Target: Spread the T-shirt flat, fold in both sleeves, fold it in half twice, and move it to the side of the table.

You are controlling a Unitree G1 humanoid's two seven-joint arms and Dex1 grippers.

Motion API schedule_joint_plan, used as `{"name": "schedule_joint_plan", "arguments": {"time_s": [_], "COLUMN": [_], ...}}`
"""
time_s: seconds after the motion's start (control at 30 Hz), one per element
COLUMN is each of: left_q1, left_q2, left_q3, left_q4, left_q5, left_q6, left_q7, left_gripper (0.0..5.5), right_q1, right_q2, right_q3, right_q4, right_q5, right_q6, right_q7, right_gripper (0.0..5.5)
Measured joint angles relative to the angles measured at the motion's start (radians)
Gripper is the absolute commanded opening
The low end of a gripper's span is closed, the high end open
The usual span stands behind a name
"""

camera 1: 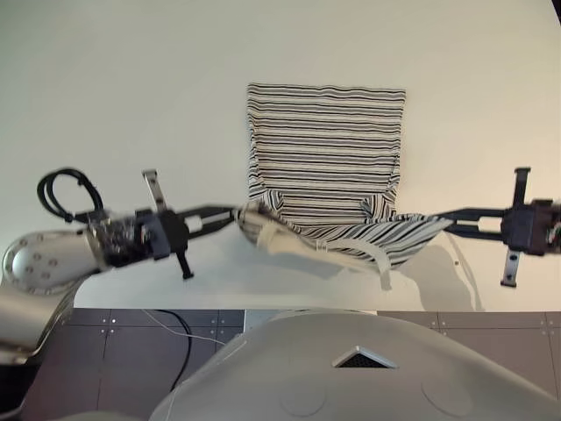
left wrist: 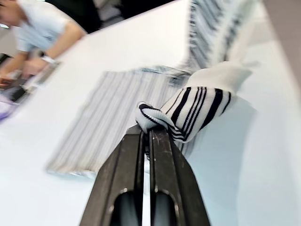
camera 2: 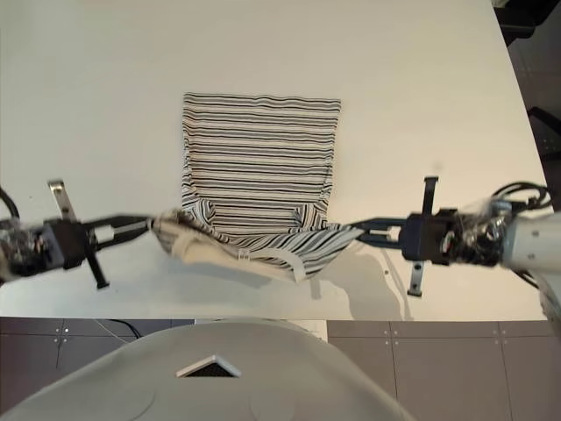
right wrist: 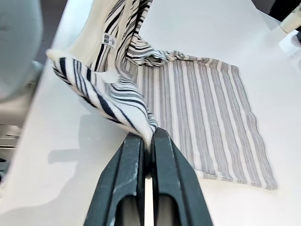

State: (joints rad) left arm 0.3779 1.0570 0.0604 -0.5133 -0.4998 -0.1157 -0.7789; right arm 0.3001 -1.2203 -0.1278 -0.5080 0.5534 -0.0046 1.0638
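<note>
Sagging between the black left gripper and right gripper, each closed on a near corner, the black-and-white striped fabric T-shirt lies half flat on the white table. A corner could be lost or the fold skewed by uneven pulling

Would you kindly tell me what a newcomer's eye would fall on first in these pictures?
The striped T-shirt sits in the middle of the white table, its far part lying flat. Its near edge is raised off the table and stretched between the left gripper and the right gripper, each with jaws shut on one corner.
</note>
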Motion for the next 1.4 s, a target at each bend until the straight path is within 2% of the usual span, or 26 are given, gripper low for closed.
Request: {"name": "schedule_joint_plan", "arguments": {"time_s": [0.1, 0.17, 0.27, 0.3, 0.47, 0.57, 0.67, 0.83, 0.87, 0.97, 1.1, 1.2, 1.3, 1.4], "left_q1": [-0.253, -0.418, -0.562, -0.623, -0.896, -1.052, -1.107, -1.104, -1.094, -1.086, -1.03, -0.887, -0.697, -0.571], "left_q2": [-0.119, -0.208, -0.293, -0.322, -0.505, -0.626, -0.658, -0.655, -0.653, -0.646, -0.634, -0.629, -0.574, -0.514], "left_q3": [-0.086, -0.146, -0.186, -0.201, -0.294, -0.333, -0.36, -0.359, -0.333, -0.261, -0.247, -0.314, -0.456, -0.525], "left_q4": [0.131, 0.292, 0.482, 0.571, 0.976, 1.269, 1.52, 1.685, 1.687, 1.666, 1.425, 1.027, 0.737, 0.669], "left_q5": [0.039, 0.107, 0.182, 0.214, 0.385, 0.479, 0.57, 0.662, 0.659, 0.632, 0.647, 0.659, 0.771, 0.876], "left_q6": [0.124, 0.197, 0.233, 0.233, 0.146, 0.033, -0.047, -0.163, -0.175, -0.224, -0.311, -0.301, -0.262, -0.214], "left_q7": [0.055, 0.086, 0.101, 0.101, 0.115, 0.138, 0.175, 0.315, 0.354, 0.435, 0.469, 0.358, 0.229, 0.171], "left_gripper": [0.1, 0.1, 0.1, 0.1, 0.1, 0.1, 0.56, 1.26, 1.48, 1.52, 1.52, 1.52, 1.52, 1.52], "right_q1": [-0.306, -0.541, -0.78, -0.882, -1.135, -1.192, -1.217, -1.26, -1.261, -1.25, -1.2, -1.165, -1.153, -1.173], "right_q2": [0.102, 0.224, 0.375, 0.442, 0.619, 0.667, 0.716, 0.795, 0.798, 0.816, 0.823, 0.824, 0.811, 0.767], "right_q3": [0.143, 0.252, 0.343, 0.377, 0.454, 0.465, 0.456, 0.297, 0.271, 0.244, 0.274, 0.413, 0.578, 0.708], "right_q4": [0.164, 0.384, 0.68, 0.839, 1.408, 1.629, 1.739, 1.793, 1.796, 1.796, 1.765, 1.755, 1.755, 1.759], "right_q5": [-0.022, -0.094, -0.197, -0.249, -0.466, -0.566, -0.625, -0.568, -0.559, -0.559, -0.628, -0.8, -1.007, -1.163], "right_q6": [0.104, 0.149, 0.158, 0.13, -0.036, -0.103, -0.123, -0.095, -0.085, -0.087, -0.228, -0.397, -0.536, -0.623], "right_q7": [0.042, 0.083, 0.11, 0.116, 0.054, -0.001, -0.109, -0.281, -0.295, -0.345, -0.357, -0.423, -0.55, -0.623], "right_gripper": [0.12, 0.12, 0.12, 0.12, 0.12, 0.12, 0.64, 1.5, 1.61, 1.61, 1.61, 1.61, 1.61, 1.61]}}
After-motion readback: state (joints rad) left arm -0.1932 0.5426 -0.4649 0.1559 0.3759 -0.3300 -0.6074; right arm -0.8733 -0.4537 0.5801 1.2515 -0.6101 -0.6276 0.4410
